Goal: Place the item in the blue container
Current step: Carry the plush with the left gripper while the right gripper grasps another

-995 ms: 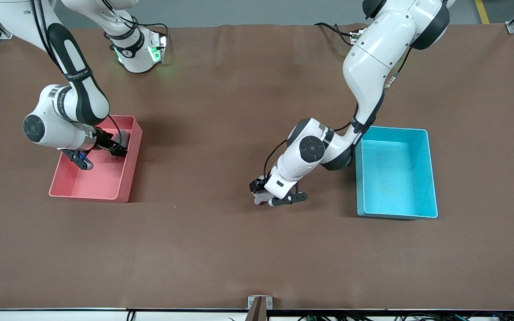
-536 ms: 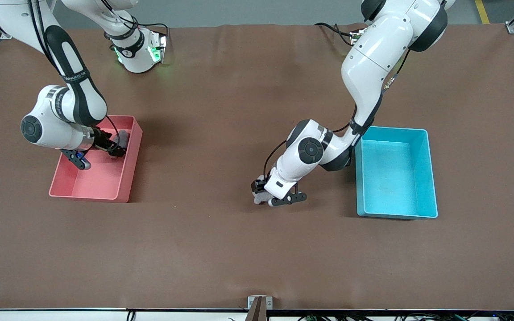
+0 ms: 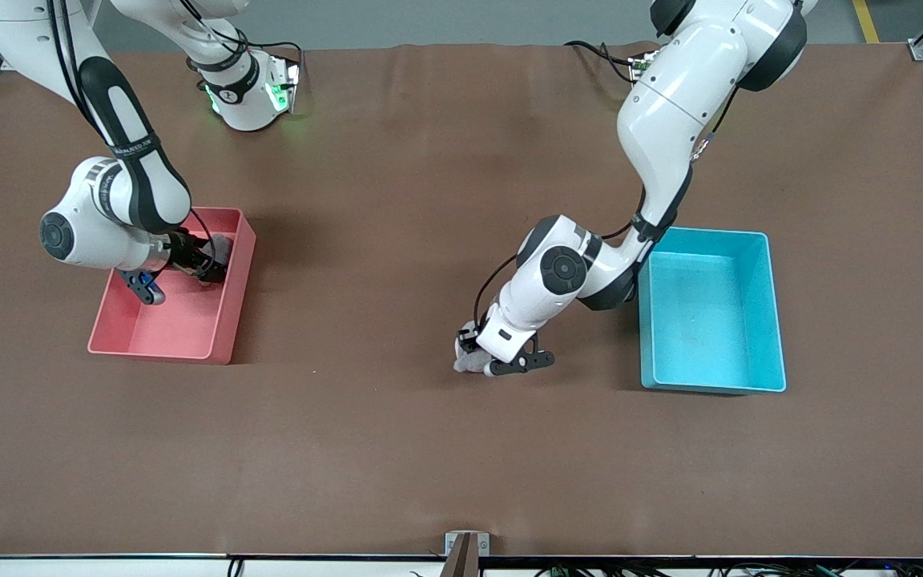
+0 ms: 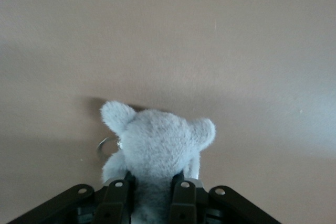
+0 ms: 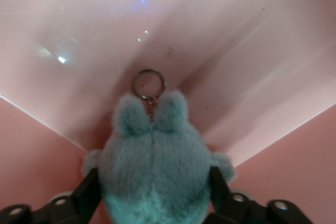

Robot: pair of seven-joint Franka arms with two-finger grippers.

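Observation:
A grey plush toy [image 3: 468, 362] lies on the brown table, toward the right arm's end from the blue container [image 3: 710, 385]. My left gripper [image 3: 484, 358] is down on the toy. In the left wrist view the fingers [image 4: 118, 198] press into the body of the grey plush toy [image 4: 157, 142], so the left gripper [image 4: 151, 203] is shut on it. The blue container holds nothing. My right gripper [image 3: 207, 271] is inside the pink bin [image 3: 231, 320]. Its jaws stand wide, one at each side of a second plush toy [image 5: 155, 169] with a key ring [image 5: 148, 84].
The pink bin sits at the right arm's end of the table, the blue container at the left arm's end. Bare brown table lies between the grey toy and the blue container. A small metal bracket [image 3: 466, 545] stands at the table's nearest edge.
The left gripper has closed on the grey toy. The right arm's wrist has shifted a little inside the pink bin. Neither bin has moved.

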